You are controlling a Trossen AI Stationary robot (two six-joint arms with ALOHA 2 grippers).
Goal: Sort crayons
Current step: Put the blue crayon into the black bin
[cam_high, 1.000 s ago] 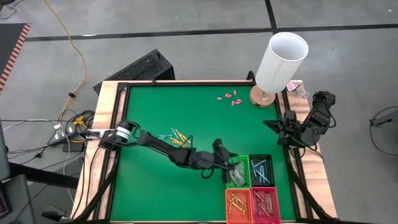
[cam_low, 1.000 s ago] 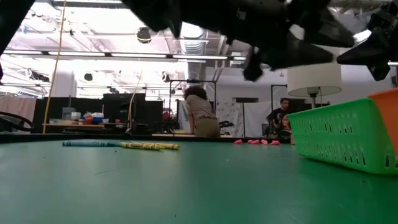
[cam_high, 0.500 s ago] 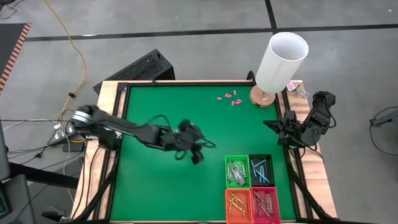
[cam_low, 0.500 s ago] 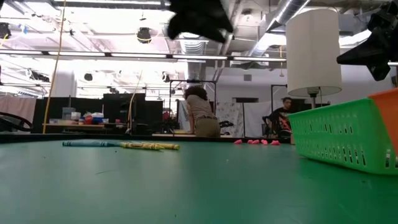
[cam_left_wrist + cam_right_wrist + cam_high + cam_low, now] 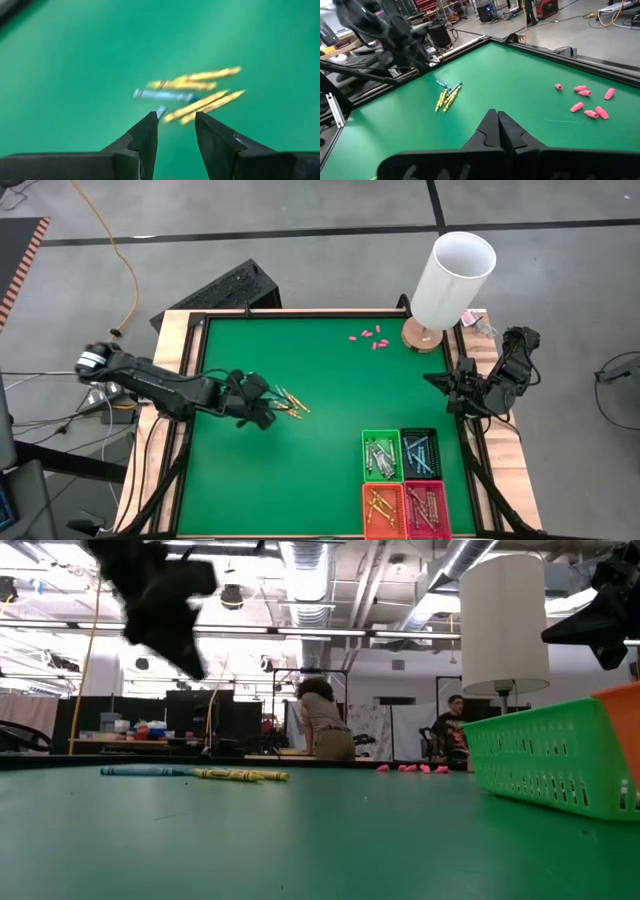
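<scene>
Nearest us, along the front edge of the table [image 5: 250, 490], stood four small baskets, and sorted crayons already lay in them: the green basket [image 5: 381, 456] and the dark basket [image 5: 421, 453] behind, the orange basket [image 5: 382, 507] and the red basket [image 5: 425, 507] in front.

Farther up the green mat, on its left side, lay the loose crayons [image 5: 286, 402], a small cluster of yellow-orange sticks with light blue ones among them. We saw them flat on the mat, touching or crossing one another. In the high view their long axes ran slantwise across the table, from upper left to lower right.

The left gripper [image 5: 176, 131] hung above the mat just beside this cluster, on the side toward the left edge of the table. Its jaws stood partly apart and we saw nothing between them. In the left wrist view the crayons lay ahead of the fingertips, slightly blurred. We judged that this arm, far the nearer of the two, would have to come forward and down and set its jaws across one stick, not along it.

Well beyond, at the right rim, the right gripper [image 5: 498, 125] waited with its fingers pressed together, holding nothing. Near the far edge lay the pink pieces [image 5: 369, 338], beside the lamp [image 5: 450, 278].
</scene>
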